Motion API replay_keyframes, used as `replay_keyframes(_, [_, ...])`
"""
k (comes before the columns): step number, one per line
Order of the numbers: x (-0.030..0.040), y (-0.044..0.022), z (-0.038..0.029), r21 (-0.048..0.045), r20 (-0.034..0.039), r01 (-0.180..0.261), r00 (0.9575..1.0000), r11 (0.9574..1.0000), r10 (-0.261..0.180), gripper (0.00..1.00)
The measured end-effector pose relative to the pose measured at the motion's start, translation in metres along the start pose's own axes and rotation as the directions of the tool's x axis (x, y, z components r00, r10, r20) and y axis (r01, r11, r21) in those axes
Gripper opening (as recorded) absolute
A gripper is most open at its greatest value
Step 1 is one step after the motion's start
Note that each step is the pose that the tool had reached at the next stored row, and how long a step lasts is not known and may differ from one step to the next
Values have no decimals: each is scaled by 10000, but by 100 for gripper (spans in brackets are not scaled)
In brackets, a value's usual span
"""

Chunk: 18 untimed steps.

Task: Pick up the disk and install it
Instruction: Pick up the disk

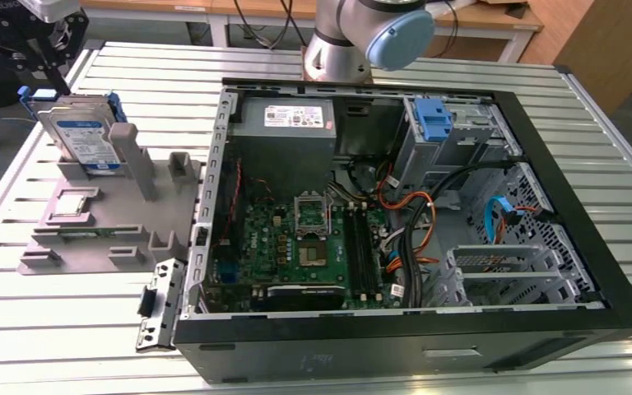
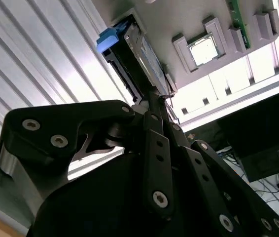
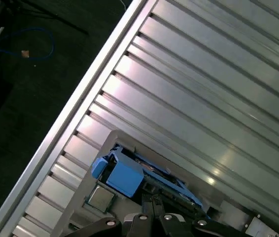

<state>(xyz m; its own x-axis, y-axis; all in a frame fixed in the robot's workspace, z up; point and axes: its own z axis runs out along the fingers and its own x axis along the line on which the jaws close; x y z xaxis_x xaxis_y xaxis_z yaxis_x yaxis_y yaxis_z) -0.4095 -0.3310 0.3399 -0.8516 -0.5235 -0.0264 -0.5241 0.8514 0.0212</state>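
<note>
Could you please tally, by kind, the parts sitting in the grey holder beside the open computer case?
In the grey holder:
disk, standing on edge: 1
square silver chip: 1
green circuit strip: 1
Total: 3

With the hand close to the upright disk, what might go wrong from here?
The disk stands in a slot of the gray holder; a skewed pull by the hand might jam it or jolt the processor chip beside it. Loose cables in the computer case could snag it.
</note>
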Motion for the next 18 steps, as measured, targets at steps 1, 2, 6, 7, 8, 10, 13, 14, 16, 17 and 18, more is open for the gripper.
replay_keyframes(1, [0, 0, 1, -5, -4, 179, 9998, 9998, -179, 10])
replay_keyframes(2, [0, 0, 1, -10, -7, 360, 9994, 9994, -360, 10])
replay_keyframes(6, [0, 0, 4, -30, -22, 1086, 9941, 9941, -1086, 10])
replay_keyframes(7, [0, 0, 5, -35, -25, 1266, 9919, 9919, -1266, 10])
replay_keyframes(8, [0, 0, 5, -41, -28, 1449, 9894, 9894, -1449, 10])
replay_keyframes(10, [0, 0, 7, -51, -34, 1798, 9837, 9837, -1798, 10])
replay_keyframes(13, [0, 0, 8, -68, -42, 2341, 9722, 9722, -2342, 10])
replay_keyframes(14, [0, 0, 9, -73, -44, 2517, 9678, 9678, -2517, 10])
replay_keyframes(16, [0, 0, 10, -84, -49, 2862, 9581, 9581, -2863, 10])
replay_keyframes(17, [0, 0, 11, -90, -51, 3034, 9528, 9528, -3035, 10])
replay_keyframes(18, [0, 0, 11, -95, -54, 3205, 9472, 9472, -3205, 10])
